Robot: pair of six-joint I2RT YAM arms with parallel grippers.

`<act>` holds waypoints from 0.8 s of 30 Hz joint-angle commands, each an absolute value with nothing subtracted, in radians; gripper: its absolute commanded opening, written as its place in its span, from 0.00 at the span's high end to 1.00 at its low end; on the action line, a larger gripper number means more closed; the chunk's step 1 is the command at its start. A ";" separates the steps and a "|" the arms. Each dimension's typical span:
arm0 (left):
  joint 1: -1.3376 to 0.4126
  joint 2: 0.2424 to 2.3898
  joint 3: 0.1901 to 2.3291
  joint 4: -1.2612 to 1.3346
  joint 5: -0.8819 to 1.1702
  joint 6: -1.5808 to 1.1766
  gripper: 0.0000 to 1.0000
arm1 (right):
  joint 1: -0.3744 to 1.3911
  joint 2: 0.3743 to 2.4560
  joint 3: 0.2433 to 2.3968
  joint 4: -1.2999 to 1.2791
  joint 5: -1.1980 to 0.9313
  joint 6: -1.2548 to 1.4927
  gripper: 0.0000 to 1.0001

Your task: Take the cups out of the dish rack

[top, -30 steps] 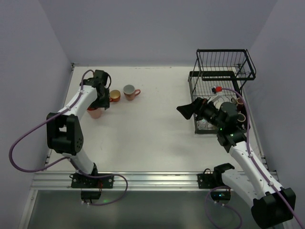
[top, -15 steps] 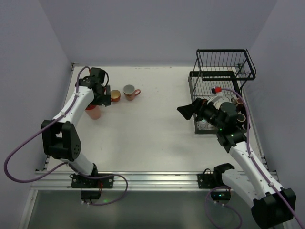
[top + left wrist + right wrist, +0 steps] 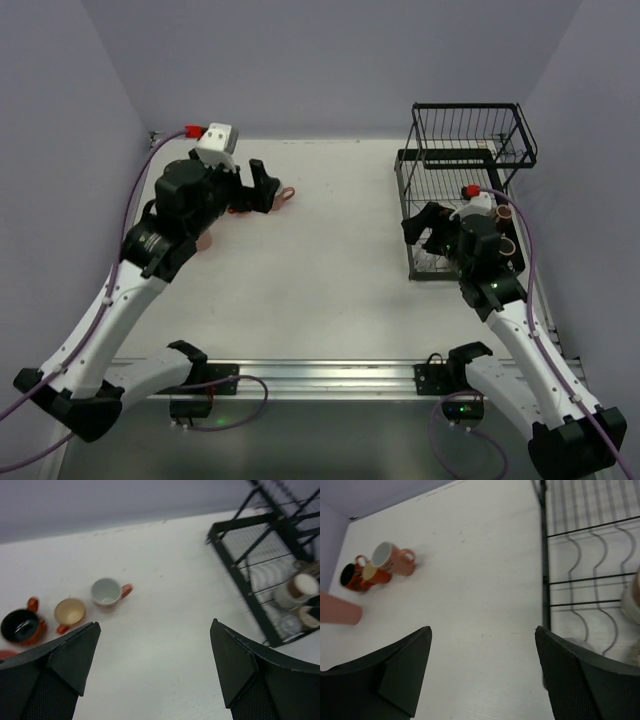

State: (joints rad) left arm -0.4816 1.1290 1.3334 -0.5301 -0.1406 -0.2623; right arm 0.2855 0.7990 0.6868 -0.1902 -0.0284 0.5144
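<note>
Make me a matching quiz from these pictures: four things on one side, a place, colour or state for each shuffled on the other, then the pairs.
1. pink mug
2. dish rack
3. left gripper
4. cream cup

A. open, holding nothing
B. sitting inside the rack
C. black wire
D. on the table, pale inside

Pairs: 1-D, 2-C, 3-A, 4-B

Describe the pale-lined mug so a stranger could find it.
On the white table, away from the black dish rack, three mugs stand in a row. It is the salmon mug at the end nearest the rack, the only one with a pale grey inside.
</note>
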 commanded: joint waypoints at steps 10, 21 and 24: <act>-0.531 0.850 0.896 -0.201 0.380 -0.249 0.00 | 0.124 1.013 0.830 -0.379 0.399 0.472 0.01; -0.604 0.801 0.793 -0.135 0.322 -0.207 0.00 | 0.051 1.173 0.896 -0.396 0.443 0.445 0.01; -0.611 0.808 0.795 -0.135 0.318 -0.206 0.00 | 0.043 1.225 0.910 -0.387 0.416 0.437 0.01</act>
